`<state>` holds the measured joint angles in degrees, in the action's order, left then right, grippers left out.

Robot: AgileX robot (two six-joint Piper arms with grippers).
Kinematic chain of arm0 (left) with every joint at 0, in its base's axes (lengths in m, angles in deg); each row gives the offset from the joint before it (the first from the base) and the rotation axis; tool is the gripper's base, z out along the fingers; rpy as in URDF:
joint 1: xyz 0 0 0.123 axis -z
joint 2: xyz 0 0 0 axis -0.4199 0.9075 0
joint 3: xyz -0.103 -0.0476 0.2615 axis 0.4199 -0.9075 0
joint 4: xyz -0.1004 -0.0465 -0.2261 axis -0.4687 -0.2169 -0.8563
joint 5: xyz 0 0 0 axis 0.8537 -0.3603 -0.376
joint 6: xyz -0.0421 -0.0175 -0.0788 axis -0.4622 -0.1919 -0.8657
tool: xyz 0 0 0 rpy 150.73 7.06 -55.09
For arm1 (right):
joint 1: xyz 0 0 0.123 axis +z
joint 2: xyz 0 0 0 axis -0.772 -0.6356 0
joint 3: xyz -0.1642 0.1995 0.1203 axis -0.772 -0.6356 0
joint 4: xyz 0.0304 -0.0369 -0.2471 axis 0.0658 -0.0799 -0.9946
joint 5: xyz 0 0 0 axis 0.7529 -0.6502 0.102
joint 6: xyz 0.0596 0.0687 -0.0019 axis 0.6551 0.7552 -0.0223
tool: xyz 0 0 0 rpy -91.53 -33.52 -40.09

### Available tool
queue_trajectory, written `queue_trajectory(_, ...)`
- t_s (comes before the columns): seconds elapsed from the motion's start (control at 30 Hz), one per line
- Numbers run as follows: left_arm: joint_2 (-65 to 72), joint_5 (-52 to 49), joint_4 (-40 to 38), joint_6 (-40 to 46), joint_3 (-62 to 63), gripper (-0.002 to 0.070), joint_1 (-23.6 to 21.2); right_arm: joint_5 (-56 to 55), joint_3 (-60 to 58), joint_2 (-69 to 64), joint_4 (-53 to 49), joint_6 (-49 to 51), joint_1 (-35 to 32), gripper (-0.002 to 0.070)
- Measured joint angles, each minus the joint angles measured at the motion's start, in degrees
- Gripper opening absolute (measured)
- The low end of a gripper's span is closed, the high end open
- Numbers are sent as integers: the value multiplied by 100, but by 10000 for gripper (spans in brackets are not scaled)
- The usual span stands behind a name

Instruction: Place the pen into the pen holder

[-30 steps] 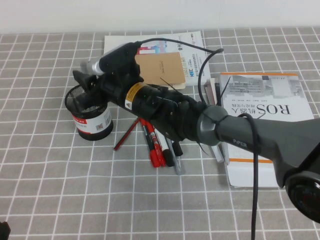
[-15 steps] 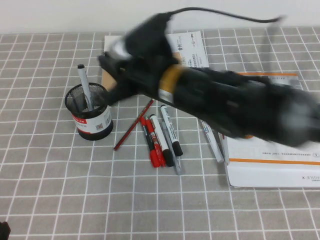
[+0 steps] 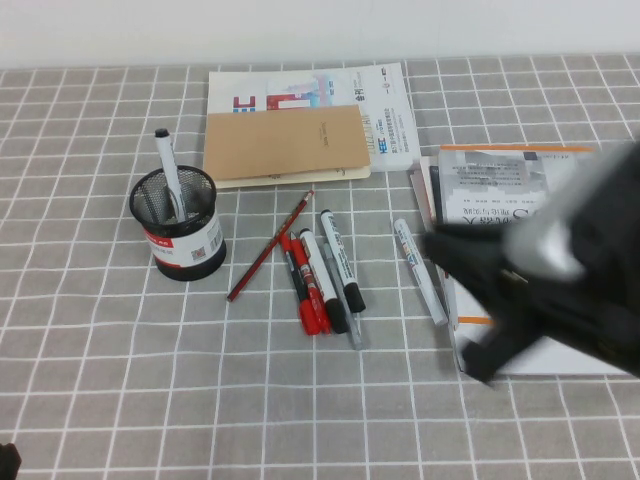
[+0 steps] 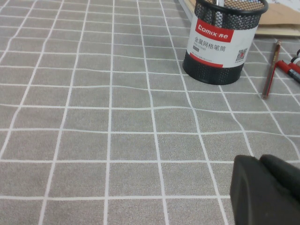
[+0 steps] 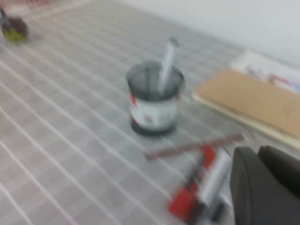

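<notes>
The pen (image 3: 168, 165) stands upright in the holder (image 3: 180, 240), cap end up and leaning on the rim. You may judge the task's one step done, with only the parking of the arm left. The right gripper (image 3: 465, 300) is well apart from the holder, over the near edge of a book (image 3: 510, 190), and nothing shows between its tips. It is too smeared for you to tell whether it is released or clenched. Between this gripper and the holder lie the loose markers (image 3: 325, 280), five in a cluster as far as you can count. A sixth marker (image 3: 415, 265) lies just beside the gripper, and one thin red pencil (image 3: 268, 250) lies on the cluster's holder side. Beyond the cluster, away from the gripper, a brown notebook (image 3: 285, 145) lies on a white booklet. The left gripper (image 4: 267, 192) hovers over the table's near corner, with the holder ahead of it and apart. Only part of it shows, but it is shut on nothing. Count: one holder, one pen in it, two grippers.
</notes>
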<state>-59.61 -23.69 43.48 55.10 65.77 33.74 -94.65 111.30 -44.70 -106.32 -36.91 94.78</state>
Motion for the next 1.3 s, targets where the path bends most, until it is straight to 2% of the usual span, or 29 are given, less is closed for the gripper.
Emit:
queue_trajectory(0.33, 0, 0, 0, 0, 0, -5, 0, 1910, -775, 2077, -387, 0, 0, -13)
queue_trajectory(0.47, 0, 0, 0, 0, 0, -5, 0, 2205, -1175, 2621, -296, 4, -211, -13)
queue_trajectory(0.57, 0, 0, 0, 0, 0, -5, 0, 1932, -1607, 3003, -296, 4, -817, -12)
queue_trajectory(0.83, 0, 0, 0, 0, 0, -5, 0, 20, -2843, 3863, -608, 4, -2926, -13)
queue_trajectory(0.97, 0, 0, 0, 0, 0, -5, 0, -648, -3244, 4052, -643, 4, -3685, -13)
queue_trajectory(1.07, 0, 0, 0, 0, 0, -5, 0, -820, -3466, 4066, -655, 17, -3891, -13)
queue_trajectory(1.3, 0, 0, 0, 0, 0, -5, 0, -926, -3626, 4155, -543, 15, -3926, -13)
